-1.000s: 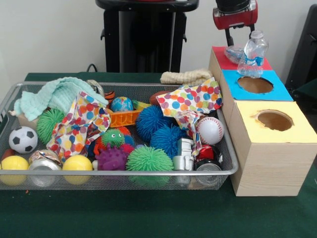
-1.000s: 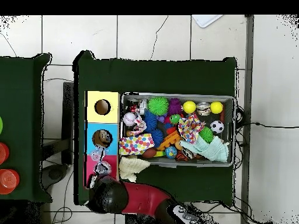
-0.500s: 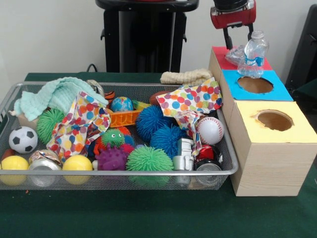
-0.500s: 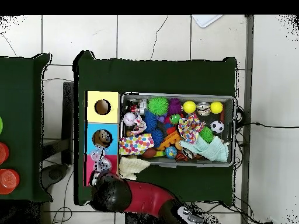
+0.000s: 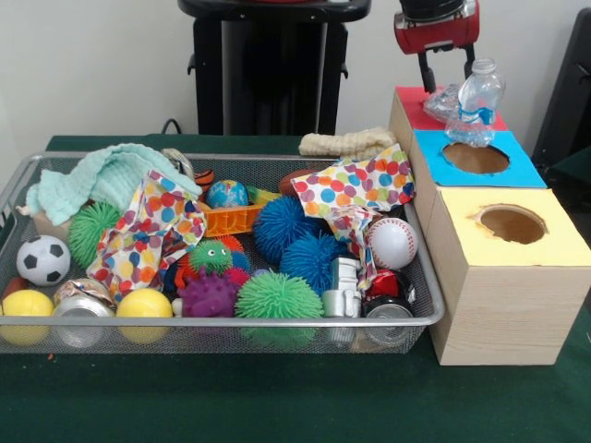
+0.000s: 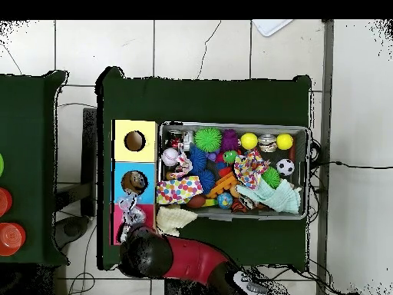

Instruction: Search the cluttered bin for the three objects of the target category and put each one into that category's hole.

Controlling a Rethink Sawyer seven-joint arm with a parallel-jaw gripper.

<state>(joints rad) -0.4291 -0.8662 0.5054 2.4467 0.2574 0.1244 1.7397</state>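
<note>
Front view shows a clear plastic bottle (image 5: pixel 476 100) standing on the blue box top (image 5: pixel 413 108), with crumpled plastic (image 5: pixel 440 99) beside it. Gripper (image 5: pixel 446 71) hangs just above, fingers spread, holding nothing. Light, thin-walled and slippery, the bottle probably grips best across its ribbed middle. Red hole is hidden behind it.
</note>
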